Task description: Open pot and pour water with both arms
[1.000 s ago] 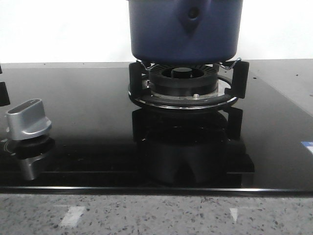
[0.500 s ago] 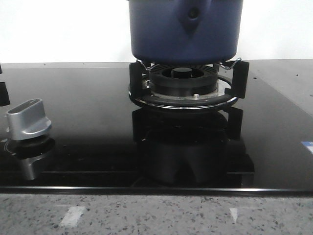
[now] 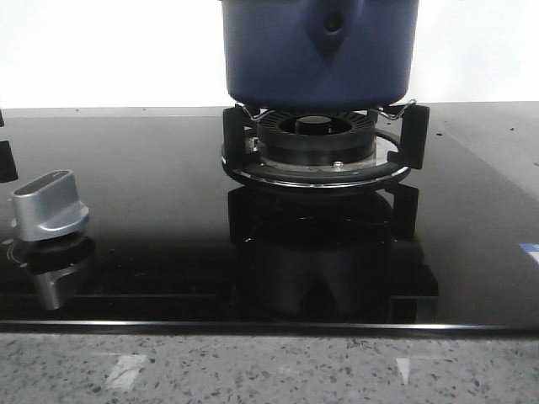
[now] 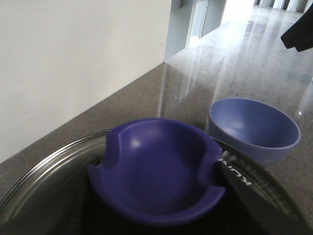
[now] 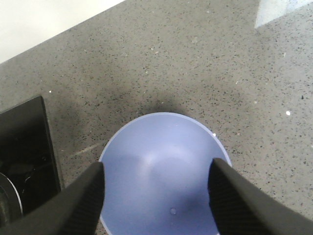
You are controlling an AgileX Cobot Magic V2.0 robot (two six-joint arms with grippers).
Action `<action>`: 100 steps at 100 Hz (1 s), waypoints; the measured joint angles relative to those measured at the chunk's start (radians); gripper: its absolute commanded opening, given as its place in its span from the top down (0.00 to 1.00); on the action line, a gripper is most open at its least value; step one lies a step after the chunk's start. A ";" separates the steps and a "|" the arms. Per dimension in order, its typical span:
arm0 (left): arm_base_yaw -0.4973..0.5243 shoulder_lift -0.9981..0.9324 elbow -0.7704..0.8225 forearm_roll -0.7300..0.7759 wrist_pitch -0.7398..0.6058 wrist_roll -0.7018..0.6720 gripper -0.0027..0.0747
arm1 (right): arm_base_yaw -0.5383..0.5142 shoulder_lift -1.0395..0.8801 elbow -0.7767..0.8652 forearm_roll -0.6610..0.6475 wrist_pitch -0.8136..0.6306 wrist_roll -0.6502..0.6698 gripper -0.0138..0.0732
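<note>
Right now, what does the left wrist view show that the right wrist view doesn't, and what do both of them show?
Only the left wrist view shows the dark-blue lid handle on a glass lid with a steel rim, plus a white wall.

Only the right wrist view shows both fingers of the right pincer, open above the bowl, and a corner of the black cooktop.

Both show the light-blue bowl, empty, standing on the speckled grey counter.

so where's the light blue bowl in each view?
Front view: not in it.
Left wrist view: the light blue bowl sits on the grey counter, beyond the glass lid's dark-blue handle.
Right wrist view: bowl directly below the open right gripper, between its fingers.
Shared landmark: the speckled counter.
</note>
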 measured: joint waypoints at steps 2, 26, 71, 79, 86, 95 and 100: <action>-0.003 0.005 0.000 0.000 0.004 0.000 0.65 | 0.000 0.000 0.000 0.000 0.000 -0.002 0.36; -0.010 0.024 0.000 0.000 0.006 0.032 0.65 | 0.000 0.000 0.000 0.002 0.000 -0.004 0.36; -0.010 0.024 0.000 0.002 -0.021 0.069 0.65 | 0.000 0.000 0.000 0.007 0.000 -0.006 0.36; -0.010 0.024 0.000 0.002 -0.015 0.069 0.65 | 0.002 0.000 0.000 0.007 0.000 -0.008 0.36; -0.010 0.024 0.000 0.002 -0.013 0.069 0.65 | 0.010 0.000 0.000 0.007 0.000 -0.007 0.36; -0.010 0.024 0.000 0.002 -0.013 0.069 0.59 | 0.015 0.000 0.000 0.007 0.000 -0.012 0.36; -0.010 0.024 0.000 0.002 -0.013 0.069 0.53 | 0.019 0.000 0.000 0.009 0.000 -0.012 0.36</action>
